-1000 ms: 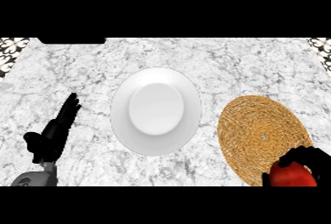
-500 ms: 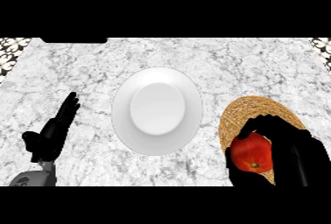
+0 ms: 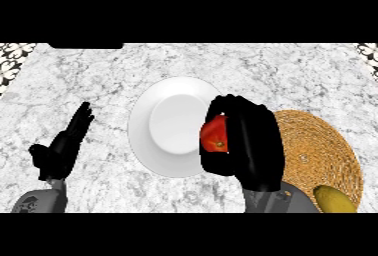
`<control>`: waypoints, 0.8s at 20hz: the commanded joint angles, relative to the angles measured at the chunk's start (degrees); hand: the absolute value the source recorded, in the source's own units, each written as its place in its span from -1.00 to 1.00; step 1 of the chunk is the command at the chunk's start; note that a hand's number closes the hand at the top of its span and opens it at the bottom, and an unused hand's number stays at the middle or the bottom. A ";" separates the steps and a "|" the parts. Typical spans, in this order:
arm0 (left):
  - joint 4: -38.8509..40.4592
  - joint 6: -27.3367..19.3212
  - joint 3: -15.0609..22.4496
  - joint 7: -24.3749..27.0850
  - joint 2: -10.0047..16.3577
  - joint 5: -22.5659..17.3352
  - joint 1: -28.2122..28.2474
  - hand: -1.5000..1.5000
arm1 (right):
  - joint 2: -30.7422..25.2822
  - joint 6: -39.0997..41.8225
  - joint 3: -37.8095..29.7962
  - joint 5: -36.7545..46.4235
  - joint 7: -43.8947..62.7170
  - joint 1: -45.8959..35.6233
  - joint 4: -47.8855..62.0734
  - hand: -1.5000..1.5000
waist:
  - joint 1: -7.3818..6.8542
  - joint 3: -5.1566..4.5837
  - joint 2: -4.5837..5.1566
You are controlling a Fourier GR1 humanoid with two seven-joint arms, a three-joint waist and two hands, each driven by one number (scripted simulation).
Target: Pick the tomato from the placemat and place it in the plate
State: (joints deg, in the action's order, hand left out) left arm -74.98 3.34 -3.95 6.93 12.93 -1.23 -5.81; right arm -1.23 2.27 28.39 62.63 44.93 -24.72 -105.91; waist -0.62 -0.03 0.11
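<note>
Tomato (image 3: 214, 135) is gripped in the right hand (image 3: 251, 145), fingers curled round it, over the right rim of the white plate (image 3: 166, 130) (whether it touches the plate cannot be told). The woven placemat (image 3: 325, 150) lies just right of the plate, with a yellow thing (image 3: 336, 201) at its near edge. The left hand (image 3: 63, 147) rests open at the left, fingers straight, above the marble counter (image 3: 96, 75).

Open counter (image 3: 111, 135) between plate (image 3: 171, 125), left hand (image 3: 63, 147) (resting).

The plate (image 3: 171, 131) lies left of the placemat (image 3: 325, 150).
</note>
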 commanded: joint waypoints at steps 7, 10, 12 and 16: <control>-3.49 -0.06 2.07 0.67 -1.82 2.09 3.76 0.00 | 1.22 -21.05 5.35 -8.33 2.09 -14.55 29.31 1.00 | -0.81 0.03 0.09; -2.53 0.87 0.13 -2.22 -0.44 0.18 0.06 0.00 | 1.23 -30.29 4.69 -11.34 6.70 -16.07 29.11 1.00 | -1.30 0.05 0.19; 2.89 0.78 -0.04 2.08 -0.58 1.56 -0.90 0.00 | 1.23 -36.20 4.57 -15.07 5.60 -18.74 37.13 -1.00 | -1.58 0.00 0.58; -2.72 -0.34 1.32 -0.66 -2.19 1.83 1.31 0.00 | 1.23 -36.98 8.65 -20.46 10.98 -24.31 44.32 -1.00 | -1.35 0.03 0.14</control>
State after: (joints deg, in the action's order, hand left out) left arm -76.18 3.47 -3.08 7.25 11.40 0.28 -4.90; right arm -0.12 -29.92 34.59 47.29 51.10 -44.90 -67.43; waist -1.98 -0.01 0.36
